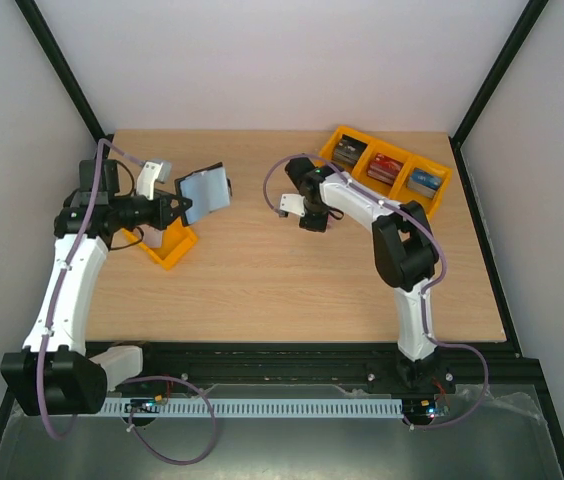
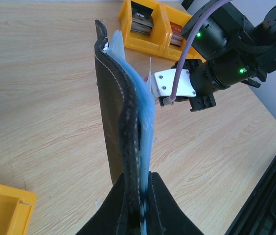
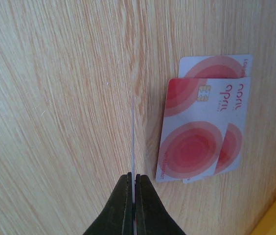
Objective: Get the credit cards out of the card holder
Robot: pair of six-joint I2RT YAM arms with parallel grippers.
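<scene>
Left fingers (image 2: 112, 215) are pinching the black stitched folding card holder (image 2: 111, 112) above the table's (image 3: 55, 98) left side. Right fingers (image 3: 121, 210) are gripping a thin pale credit card (image 3: 133, 132) edge-on beside three red-blotched cards (image 3: 196, 137) lying near the middle of the table. Placing step; next likely calls for releasing it there.

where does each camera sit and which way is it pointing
Top: above and behind the arms, looking down on the table; the left arm and right arm show whole, bases at the bottom.
Left wrist: on the left arm, looking along the left tool, shut on the holder edge-on, towards the right arm.
Right wrist: on the right arm, looking down past the right tool, shut on a card, at three cards on the table.
Shared: top and left wrist both show the holder, right arm and far tray.
</scene>
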